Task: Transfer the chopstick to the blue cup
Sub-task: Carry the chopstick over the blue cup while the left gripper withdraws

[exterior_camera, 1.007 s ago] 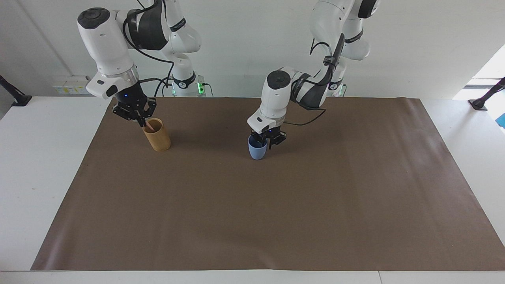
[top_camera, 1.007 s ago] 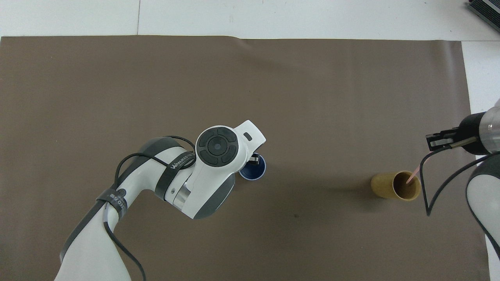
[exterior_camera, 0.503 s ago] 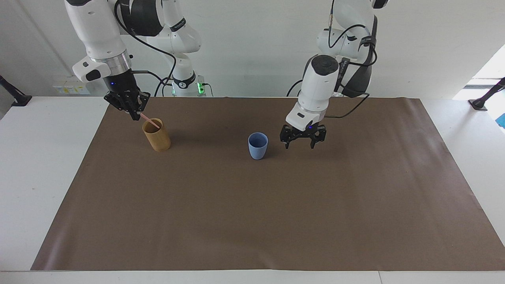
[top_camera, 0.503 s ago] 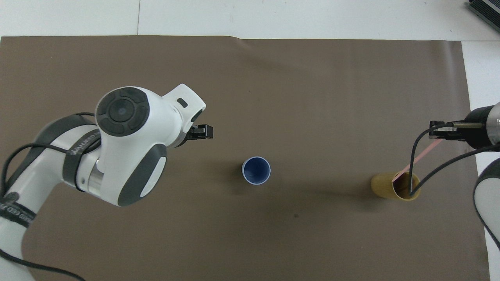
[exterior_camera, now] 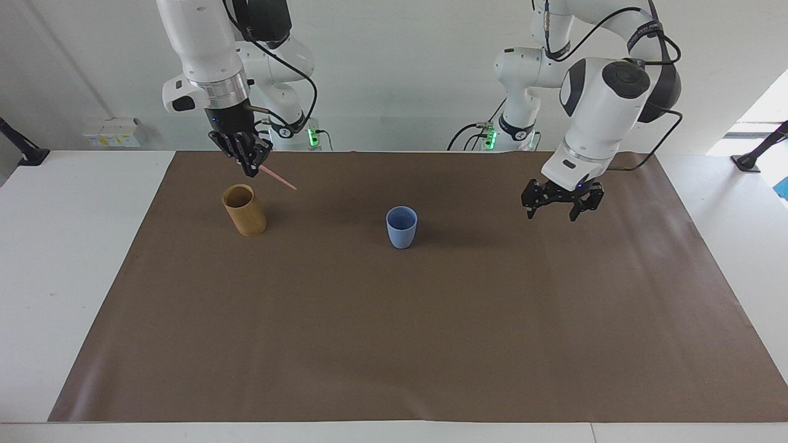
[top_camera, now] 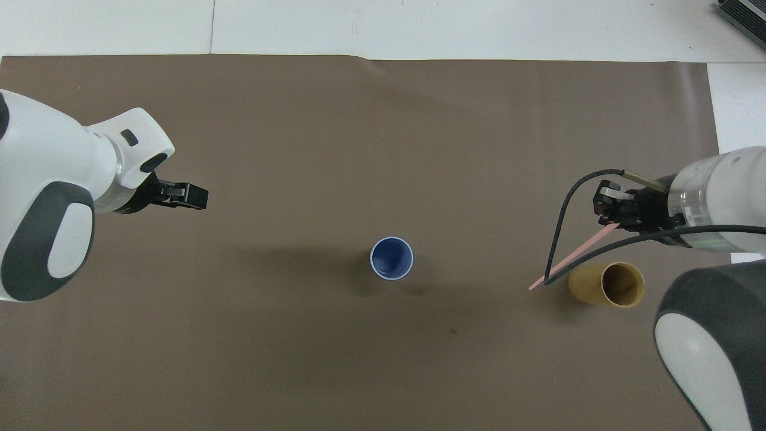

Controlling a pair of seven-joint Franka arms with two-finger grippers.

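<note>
I am starting from the robots' end of the table, where the right gripper (exterior_camera: 249, 161) is hanging in the air over the brown mat (exterior_camera: 394, 344), just above and beside the tan bamboo holder (exterior_camera: 244, 210). Its fingertips are pinching the upper end of the chopstick (exterior_camera: 278, 179), which is slanting downward from the grip toward the middle of the table, its free tip hanging clear of the holder. From overhead the stick (top_camera: 571, 258) is running from the gripper (top_camera: 607, 206) down past the holder's outer wall (top_camera: 589, 284).

I am judging the chopstick to be very light, stiff and smooth, so it is likely to pivot or slip in a two-finger pinch. Held at one end, as it is now, the long free part is swinging wide; a hold nearer the middle would steady it, though the end grip is leaving more length free to go into a cup.

The right arm is standing tall, its wrist pointing nearly straight down.

The blue cup (exterior_camera: 402, 227) is standing upright near the middle of the mat, slightly farther from the robots than the holder and well apart from it. It looks empty from above (top_camera: 391, 258).

Toward the left arm's end, the left gripper (exterior_camera: 561, 204) is moving away through the air over bare mat, fingers spread and holding nothing, its forearm angling downward.
</note>
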